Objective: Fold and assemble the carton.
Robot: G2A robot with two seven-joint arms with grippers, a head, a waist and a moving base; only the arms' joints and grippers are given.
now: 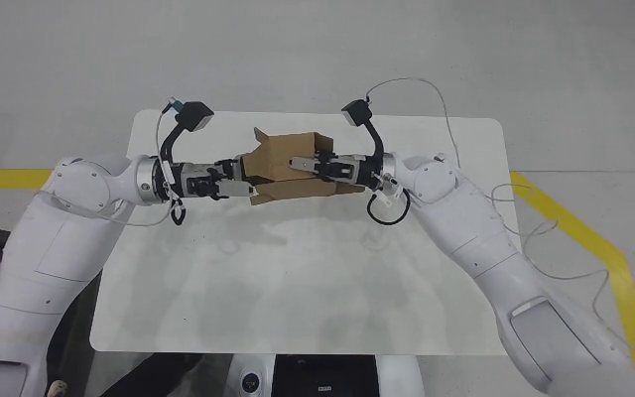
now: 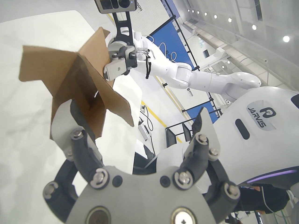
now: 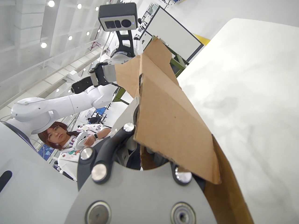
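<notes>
A brown carton (image 1: 283,159), partly unfolded with loose flaps, is held above the middle back of the white table (image 1: 298,288). My right gripper (image 1: 306,164) comes in from the right and is shut on the carton's upper wall (image 3: 168,122); one finger (image 3: 129,111) shows beside the cardboard, the other is hidden under it. From the left, my left gripper (image 1: 241,186) stands open at the carton's left end. In the left wrist view one of its fingers (image 2: 67,115) lies against a flap of the carton (image 2: 79,78), while the other finger (image 2: 203,127) is well clear. The right gripper (image 2: 116,68) shows on the carton's far wall.
Both arms meet over the table's back half. A black cable loop (image 1: 385,210) hangs under the right wrist. The table's near edge (image 1: 298,349) lies well away from the grippers.
</notes>
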